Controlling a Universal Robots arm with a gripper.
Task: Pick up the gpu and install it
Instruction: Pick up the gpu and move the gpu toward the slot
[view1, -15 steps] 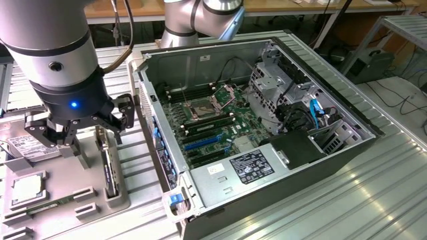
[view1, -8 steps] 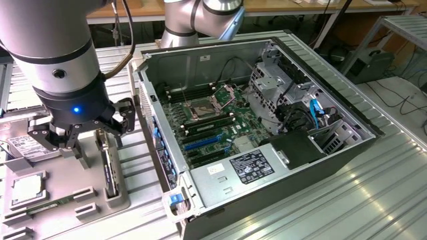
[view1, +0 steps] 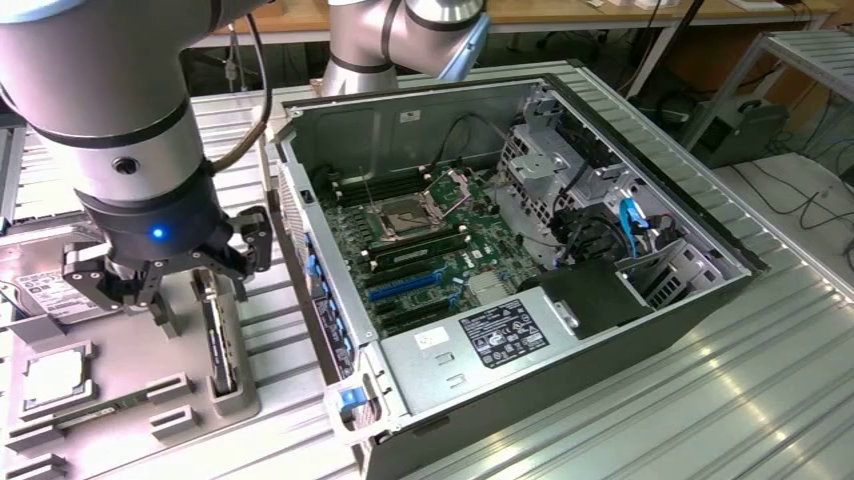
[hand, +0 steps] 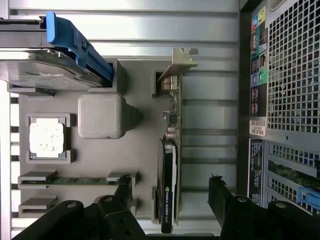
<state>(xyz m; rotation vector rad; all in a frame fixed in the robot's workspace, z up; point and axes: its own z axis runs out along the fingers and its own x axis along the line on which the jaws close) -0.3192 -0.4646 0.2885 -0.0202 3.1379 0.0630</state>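
Note:
The gpu (hand: 169, 150) stands on its long edge in a slot of the grey fixture tray (hand: 135, 150). Its black face is side-on and its silver end bracket (hand: 183, 61) is at the far end. In the exterior view the gpu (view1: 220, 345) sits to the exterior view's left of the open computer case (view1: 561, 150). My gripper (view1: 200, 300) hangs right over the card. Seen from the wrist, the gripper (hand: 170, 186) is open, with one black finger (hand: 124, 192) on each side of the card and nothing held.
The tray also holds a hard drive (hand: 45, 70) with a blue clip, a CPU (hand: 46, 138) and a RAM stick (hand: 75, 180). Inside the case, the motherboard (view1: 427, 240) shows blue slots (view1: 407, 284). The case's rear panel (hand: 287, 100) lies close beside the tray.

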